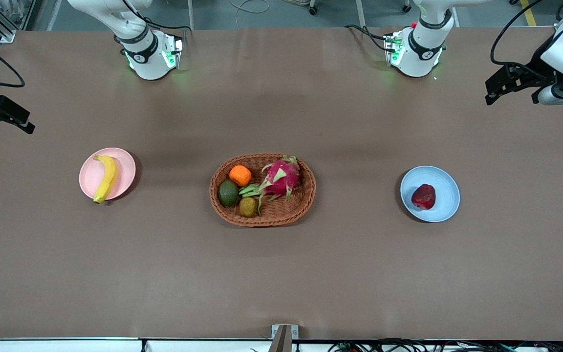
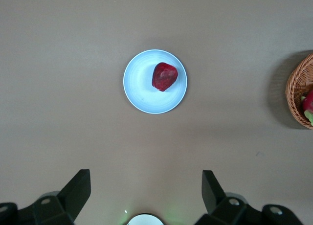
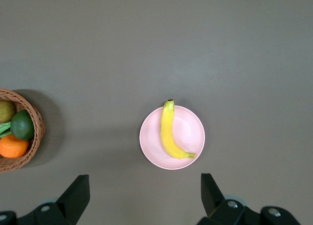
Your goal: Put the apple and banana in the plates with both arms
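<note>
You see the left gripper (image 1: 515, 90) raised high over the table's left-arm end, fingers spread wide; the right gripper (image 1: 3, 119) hangs likewise over the right-arm end, fingers apart.

The apple (image 2: 164, 76) lies on the blue plate (image 2: 142, 90), off centre. The left end effector (image 2: 146, 191) hangs above the bare worktop (image 2: 58, 63), fingers (image 2: 78, 188) spread wide. A basket (image 2: 296, 90) shows at the edge.

Surfaces: mostly matt.
Table (image 1: 281, 274) matt brown; basket (image 1: 306, 195) woven wicker, rough; plates (image 1: 445, 208) smooth; banana (image 1: 106, 178) smooth-skinned.
</note>
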Available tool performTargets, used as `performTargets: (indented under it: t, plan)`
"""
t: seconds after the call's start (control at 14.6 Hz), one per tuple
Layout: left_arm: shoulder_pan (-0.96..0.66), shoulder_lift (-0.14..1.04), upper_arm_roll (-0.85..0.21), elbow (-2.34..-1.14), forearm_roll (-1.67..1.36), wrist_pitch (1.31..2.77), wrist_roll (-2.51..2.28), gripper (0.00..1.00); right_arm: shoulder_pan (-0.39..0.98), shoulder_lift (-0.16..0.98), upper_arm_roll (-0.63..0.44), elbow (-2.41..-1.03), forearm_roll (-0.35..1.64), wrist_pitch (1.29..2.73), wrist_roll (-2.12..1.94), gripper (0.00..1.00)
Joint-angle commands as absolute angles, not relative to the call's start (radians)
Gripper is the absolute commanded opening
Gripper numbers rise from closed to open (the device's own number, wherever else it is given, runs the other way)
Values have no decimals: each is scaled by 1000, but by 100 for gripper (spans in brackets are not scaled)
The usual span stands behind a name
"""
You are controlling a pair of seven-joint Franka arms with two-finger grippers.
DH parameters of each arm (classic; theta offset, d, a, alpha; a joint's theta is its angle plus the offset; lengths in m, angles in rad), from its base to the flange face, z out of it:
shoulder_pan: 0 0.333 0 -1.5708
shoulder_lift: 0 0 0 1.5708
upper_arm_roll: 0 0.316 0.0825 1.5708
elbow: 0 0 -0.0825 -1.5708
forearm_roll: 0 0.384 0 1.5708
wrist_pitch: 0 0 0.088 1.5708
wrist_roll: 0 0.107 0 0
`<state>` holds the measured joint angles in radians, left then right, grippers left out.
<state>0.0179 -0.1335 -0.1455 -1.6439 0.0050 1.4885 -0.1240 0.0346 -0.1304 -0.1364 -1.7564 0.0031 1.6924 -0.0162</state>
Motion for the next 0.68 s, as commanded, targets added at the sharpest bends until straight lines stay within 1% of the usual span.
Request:
performTargets:
  t: [0.0, 0.41, 0.62]
  plan:
    - [20, -126, -147, -1620, 17, 1454, -107, 100, 44, -149, -143, -1761, -20, 1671, -23, 100]
    - [20, -126, -149, -1620, 17, 1451, -107, 100, 46, -150, -143, -1759, -21, 1663, -21, 100]
    - [20, -126, -149, -1620, 17, 1451, -107, 100, 52, -156, -132, -1764, -77, 1669, -18, 100]
